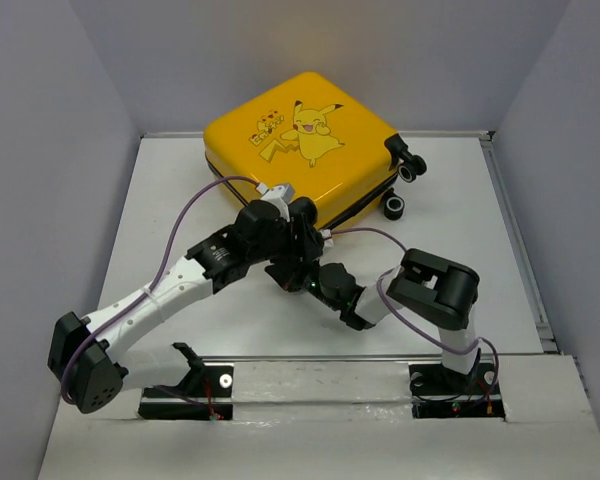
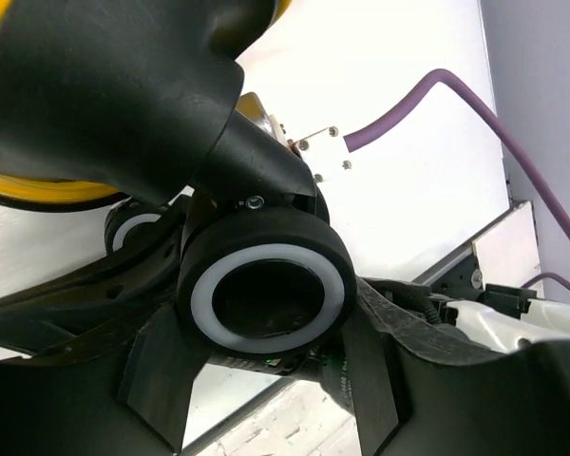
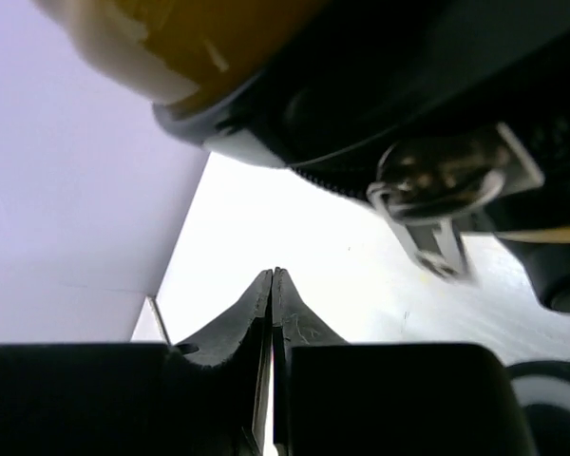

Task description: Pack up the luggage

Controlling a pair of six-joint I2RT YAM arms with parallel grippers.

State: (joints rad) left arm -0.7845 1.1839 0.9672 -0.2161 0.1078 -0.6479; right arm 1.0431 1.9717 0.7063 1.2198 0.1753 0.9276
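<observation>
luggage (image 1: pixel 300 145): yellow, lying flat, print side up, at the far middle of the table (image 1: pixel 170 210). both arms reach its near corner. left gripper (image 1: pixel 298 222): jaws spread, grasping a caster wheel (image 2: pixel 266 294) on both sides. right gripper (image 3: pixel 273 277): clenched tight, nothing in it, close under the zipper pull (image 3: pixel 437 204), not touching.

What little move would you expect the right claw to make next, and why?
Probably the right gripper should open and ease toward the zipper pull. Its jaws are shut on nothing just below that metal tab on the luggage, while the left gripper grips a caster wheel, seemingly steadying the case.
</observation>
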